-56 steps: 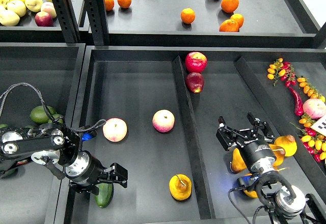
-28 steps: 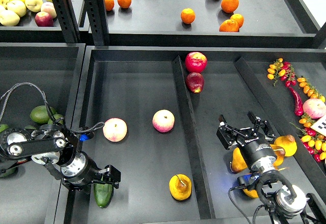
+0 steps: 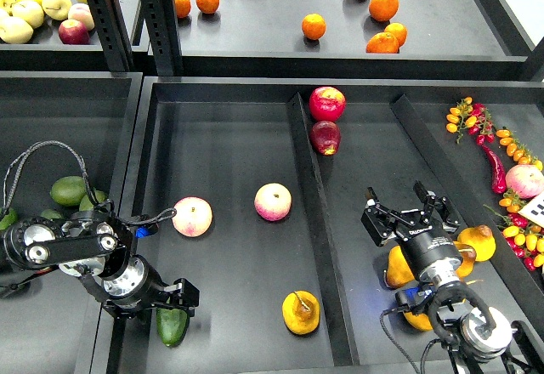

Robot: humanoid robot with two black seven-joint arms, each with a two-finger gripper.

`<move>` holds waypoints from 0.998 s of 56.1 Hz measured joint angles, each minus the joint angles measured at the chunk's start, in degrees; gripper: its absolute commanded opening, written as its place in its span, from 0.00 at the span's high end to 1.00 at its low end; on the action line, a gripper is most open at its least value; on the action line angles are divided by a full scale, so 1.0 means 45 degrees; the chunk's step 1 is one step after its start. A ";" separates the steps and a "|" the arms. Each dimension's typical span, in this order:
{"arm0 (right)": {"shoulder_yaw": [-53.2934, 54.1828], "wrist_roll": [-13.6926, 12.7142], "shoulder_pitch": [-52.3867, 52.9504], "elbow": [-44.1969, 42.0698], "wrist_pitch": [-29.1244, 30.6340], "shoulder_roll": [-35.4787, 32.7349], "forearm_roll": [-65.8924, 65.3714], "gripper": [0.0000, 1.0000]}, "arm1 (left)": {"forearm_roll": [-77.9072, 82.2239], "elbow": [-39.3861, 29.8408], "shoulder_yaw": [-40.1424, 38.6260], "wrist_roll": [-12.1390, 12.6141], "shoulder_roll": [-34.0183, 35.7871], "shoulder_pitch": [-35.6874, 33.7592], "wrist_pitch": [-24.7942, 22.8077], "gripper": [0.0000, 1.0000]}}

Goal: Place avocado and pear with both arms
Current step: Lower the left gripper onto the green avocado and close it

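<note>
The smooth dark green egg-shaped avocado (image 3: 172,326) lies on the dark tray floor (image 3: 229,161) near its front left corner; the left gripper (image 3: 180,297) sits over its top end, fingers spread, not clamped; the squat golden-yellow pear (image 3: 300,312) rests nearby, beside the central divider (image 3: 316,221); the right gripper (image 3: 406,214) hangs with its fingers apart, holding nothing, in the next compartment.

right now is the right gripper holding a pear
No: the right gripper is open and empty above its bin, and the pear lies apart from it in the middle bin.
</note>
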 measured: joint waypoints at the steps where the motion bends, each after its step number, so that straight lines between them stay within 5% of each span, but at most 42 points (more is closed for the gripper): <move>1: 0.0000 0.0001 0.0000 0.0004 0.0000 0.0000 0.0000 0.00 | 0.0000 0.0015 0.0004 0.0000 -0.0016 0.0005 0.0000 0.01; 56: 0.0008 0.0001 -0.0002 0.0211 0.0000 0.0000 0.0174 0.00 | -0.0164 0.1665 0.0472 0.0000 -0.1248 0.0106 0.0003 0.06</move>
